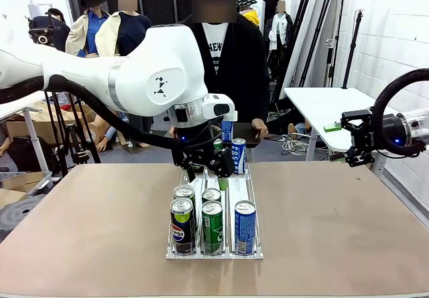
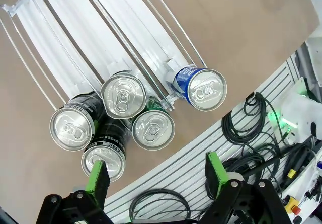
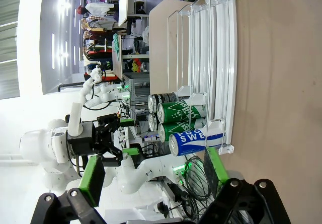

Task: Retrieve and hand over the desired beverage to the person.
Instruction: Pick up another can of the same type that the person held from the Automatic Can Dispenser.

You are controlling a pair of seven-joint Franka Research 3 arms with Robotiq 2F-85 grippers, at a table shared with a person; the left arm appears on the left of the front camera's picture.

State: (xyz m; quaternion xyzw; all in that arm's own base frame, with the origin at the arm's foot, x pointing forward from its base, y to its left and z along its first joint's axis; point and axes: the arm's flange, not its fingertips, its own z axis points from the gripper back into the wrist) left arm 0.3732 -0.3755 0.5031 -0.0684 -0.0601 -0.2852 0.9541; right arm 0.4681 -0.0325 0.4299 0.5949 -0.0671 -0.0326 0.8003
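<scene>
A clear three-lane rack (image 1: 253,197) lies across the middle of the table with drink cans in it. At its near end stand a black Pepsi can (image 1: 181,226), a green can (image 1: 212,228) and a blue can (image 1: 245,228), with two more behind them. A blue can (image 1: 238,156) stands at the far end. My left gripper (image 1: 208,173) hangs open above the rack. In the left wrist view its fingers (image 2: 98,176) frame the near cans (image 2: 153,128) from above, touching none. My right gripper (image 1: 353,142) is open off the table's right edge. The person (image 1: 224,50) stands at the far side.
The right wrist view looks sideways along the table at the rack (image 3: 221,58) and a blue can (image 3: 193,141). A white side table (image 1: 322,104) stands at the back right. The wooden tabletop (image 1: 80,224) is bare on both sides of the rack.
</scene>
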